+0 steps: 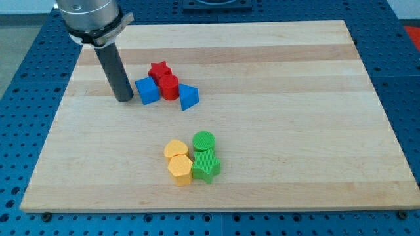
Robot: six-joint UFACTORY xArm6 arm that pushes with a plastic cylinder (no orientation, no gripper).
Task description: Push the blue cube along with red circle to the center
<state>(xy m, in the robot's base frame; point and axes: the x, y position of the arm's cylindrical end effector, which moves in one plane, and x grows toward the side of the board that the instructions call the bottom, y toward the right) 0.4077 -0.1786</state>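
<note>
Tip (124, 99) of smooth dark rod, gripperless end effector, apparently touches blue cube (147, 90) beside red circle (169, 86).

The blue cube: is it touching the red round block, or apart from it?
Touching: blue cube sits flush against red circle. My tip is just left of the cube.

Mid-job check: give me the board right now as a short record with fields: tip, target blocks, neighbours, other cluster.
tip: my tip just left of the blue cube, contact unclear
targets: blue cube against the red cylinder, upper left of board centre
neighbours: red star behind the cylinder; blue triangle on its right
other cluster: two yellow blocks and two green blocks, below centre
</note>
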